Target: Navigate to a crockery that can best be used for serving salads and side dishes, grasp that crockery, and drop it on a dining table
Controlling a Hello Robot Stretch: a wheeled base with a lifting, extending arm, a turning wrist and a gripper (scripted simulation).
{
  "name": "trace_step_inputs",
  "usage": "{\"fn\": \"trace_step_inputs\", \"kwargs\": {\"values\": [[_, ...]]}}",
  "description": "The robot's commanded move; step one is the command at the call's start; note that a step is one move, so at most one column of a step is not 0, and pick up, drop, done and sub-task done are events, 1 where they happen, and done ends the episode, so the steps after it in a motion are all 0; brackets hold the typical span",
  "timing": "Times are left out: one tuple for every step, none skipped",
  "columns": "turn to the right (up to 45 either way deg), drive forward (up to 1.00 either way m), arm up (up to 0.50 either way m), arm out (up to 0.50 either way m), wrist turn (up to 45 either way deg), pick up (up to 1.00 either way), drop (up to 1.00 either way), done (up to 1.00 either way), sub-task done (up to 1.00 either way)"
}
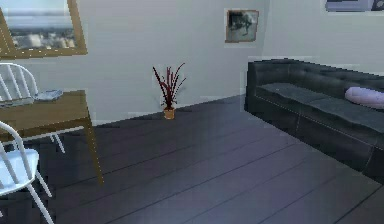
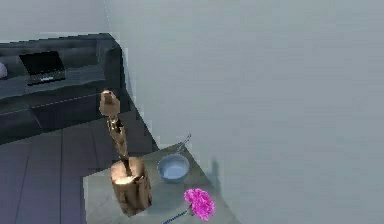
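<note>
Item: the bowl (image 2: 173,169), a pale blue-grey round vessel. It fits the task's serving crockery by its shape. It stands on the low bench (image 2: 100,198) at the foot of the arm side view, close to the wall.

Contents: the bowl's inside reads as plain and pale, so it is probably empty, though the view is too coarse to be sure.

Neighbours on the low bench: a tall metal statue (image 2: 127,180) just beside the bowl toward the view's left, and a pink flower (image 2: 200,204) lying near it toward the lower right.

Gripper: its state cannot be told.

Step in hand, as judged: the approach looks all but complete, since the bowl lies on the reaching side. The grasp is not yet made.

Next move, as judged: the reach must enter between statue and flower without knocking either. The base may need a small correction to line up first.

Destination: a wooden bench (image 1: 60,112) with white chairs (image 1: 18,165) at the forward view's left, likely the dining table. A flat grey object (image 1: 45,96) lies on it.

Other container: a small pot (image 1: 169,113) on the floor by the far wall, holding a dark red-leaved plant (image 1: 169,85).

Further out: a dark sofa (image 1: 310,100) carrying a lilac cushion (image 1: 365,96).
</note>
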Motion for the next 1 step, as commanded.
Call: {"fn": "trace_step_inputs", "kwargs": {"values": [[0.0, 0.0, 0.22, 0.0, 0.0, 0.0, 0.0, 0.0, 0.0]]}}
